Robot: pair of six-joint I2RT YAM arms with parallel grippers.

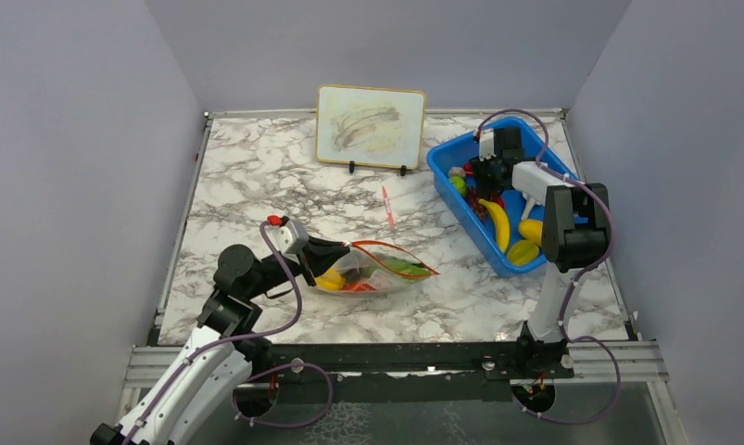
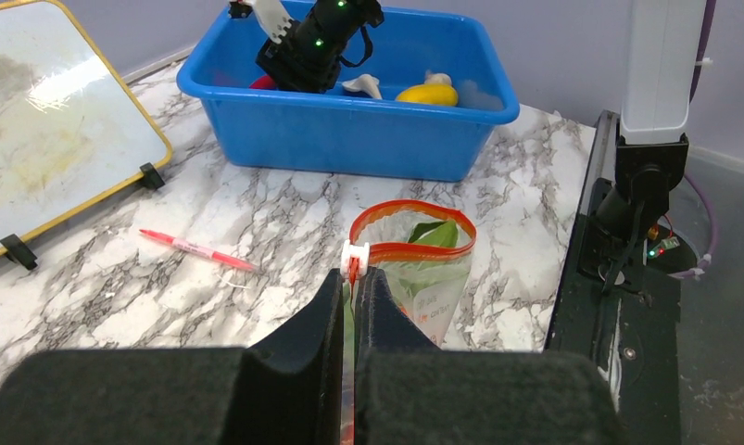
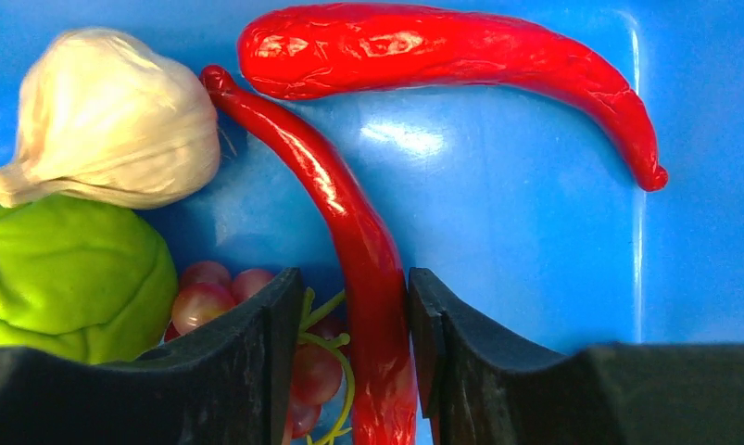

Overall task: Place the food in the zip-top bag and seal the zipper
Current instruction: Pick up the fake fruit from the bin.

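The clear zip-top bag (image 1: 379, 274) lies at the table's front middle, mouth open, holding a yellow piece (image 1: 331, 279), a green leafy piece (image 2: 431, 234) and something red. Its red-orange zipper (image 2: 414, 248) loops open, with a white slider (image 2: 354, 250). My left gripper (image 2: 351, 278) is shut on the bag's mouth edge just behind the slider. My right gripper (image 3: 354, 287) is down in the blue bin (image 1: 442, 167), jaws open on either side of a thin red chili (image 3: 349, 222). The right finger touches it; grape stems fill the gap on the left.
The bin also holds a second red chili (image 3: 442, 51), a white garlic bulb (image 3: 108, 120), a green piece (image 3: 62, 278), grapes (image 3: 206, 297), a banana (image 1: 498, 222) and yellow pieces (image 1: 532, 229). A red-and-white pen (image 1: 387, 206) and a standing whiteboard (image 1: 371, 125) lie behind the bag.
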